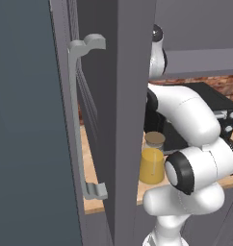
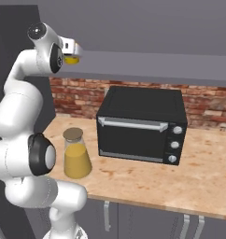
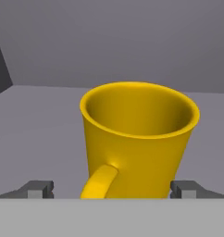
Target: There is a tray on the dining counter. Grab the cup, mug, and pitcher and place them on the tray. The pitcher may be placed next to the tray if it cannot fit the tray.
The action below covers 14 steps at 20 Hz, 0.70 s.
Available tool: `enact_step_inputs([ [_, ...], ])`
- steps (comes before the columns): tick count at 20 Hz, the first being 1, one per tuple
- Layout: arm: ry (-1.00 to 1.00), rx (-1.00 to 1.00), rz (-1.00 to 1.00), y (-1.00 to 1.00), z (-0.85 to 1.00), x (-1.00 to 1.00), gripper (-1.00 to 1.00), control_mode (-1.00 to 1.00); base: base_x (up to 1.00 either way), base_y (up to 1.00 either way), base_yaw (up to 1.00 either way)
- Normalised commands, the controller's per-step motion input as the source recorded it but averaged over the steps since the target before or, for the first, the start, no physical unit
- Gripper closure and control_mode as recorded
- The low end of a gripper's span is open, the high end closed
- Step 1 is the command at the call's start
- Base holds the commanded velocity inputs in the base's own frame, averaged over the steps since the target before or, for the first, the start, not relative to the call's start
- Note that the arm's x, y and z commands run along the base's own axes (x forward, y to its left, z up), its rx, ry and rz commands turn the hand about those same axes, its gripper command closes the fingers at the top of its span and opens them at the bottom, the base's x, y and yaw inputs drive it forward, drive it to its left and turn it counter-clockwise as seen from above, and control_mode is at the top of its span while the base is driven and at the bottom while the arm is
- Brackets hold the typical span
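Note:
The mug is golden yellow, upright, with its loop handle turned toward the camera. It stands on a grey shelf inside an upper cabinet. My gripper is open, one fingertip on each side of the mug's base and apart from it. In the right base view the gripper is raised just above the cabinet's shelf, with a bit of the yellow mug beside it. The pitcher, holding orange juice under a tan lid, stands on the counter below. The tray, cup and dining counter are out of view.
A black toaster oven sits on the tan counter against the red brick wall, to the right of the pitcher. An open grey cabinet door with a long handle stands close on the arm's left.

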Motion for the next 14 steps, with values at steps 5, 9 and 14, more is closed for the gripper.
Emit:
enact_step_inputs([
  [5, 0.00, 0.00, 0.00, 0.00, 0.00, 0.19, -1.00, -1.00, 0.00, 0.00, 0.00],
  [9, 0.00, 0.00, 0.01, 0.00, 0.00, 0.05, 1.00, -1.00, 0.00, 0.00, 0.00],
  [14, 0.00, 0.00, 0.01, 0.00, 0.00, 0.01, 1.00, -1.00, 0.00, 0.00, 0.00],
])
